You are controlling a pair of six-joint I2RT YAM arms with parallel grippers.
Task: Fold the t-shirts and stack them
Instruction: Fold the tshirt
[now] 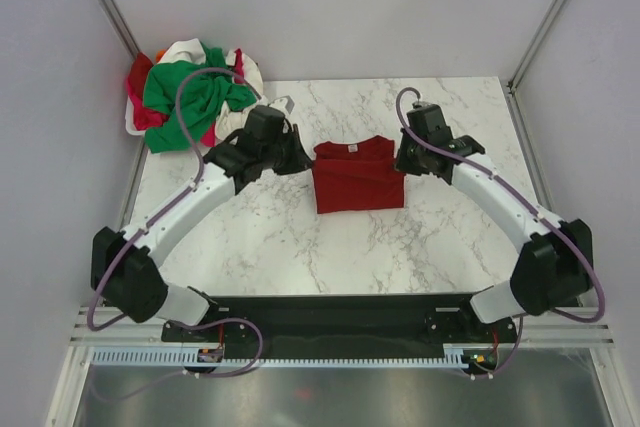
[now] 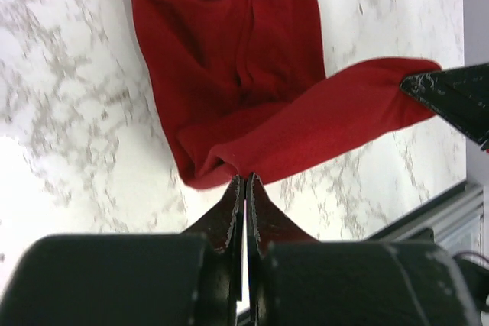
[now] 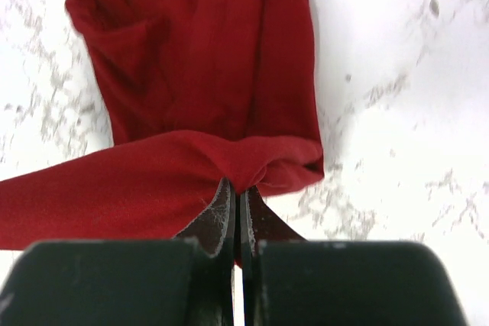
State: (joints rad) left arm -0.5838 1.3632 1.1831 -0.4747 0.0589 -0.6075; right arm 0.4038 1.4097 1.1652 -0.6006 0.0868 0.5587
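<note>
The dark red t-shirt [image 1: 357, 177] with a small white tag [image 1: 352, 150] lies partly folded in the middle of the table. My left gripper [image 1: 303, 159] is shut on its left corner [image 2: 221, 164]. My right gripper [image 1: 402, 161] is shut on its right corner [image 3: 252, 173]. Between them a band of the cloth is lifted and stretched across the shirt [image 2: 321, 124] [image 3: 99, 188]. The right gripper's fingertip shows at the right edge of the left wrist view [image 2: 451, 97]. The bright green t-shirt [image 1: 190, 97], the white one [image 1: 245, 72] and a pinkish-red one [image 1: 140, 82] lie in a heap at the far left corner.
The marble table [image 1: 350, 247] is walled by grey panels at the back and both sides. The black base rail [image 1: 330, 312] with both arm mounts runs along the near edge. A metal frame rail shows in the left wrist view [image 2: 443, 215].
</note>
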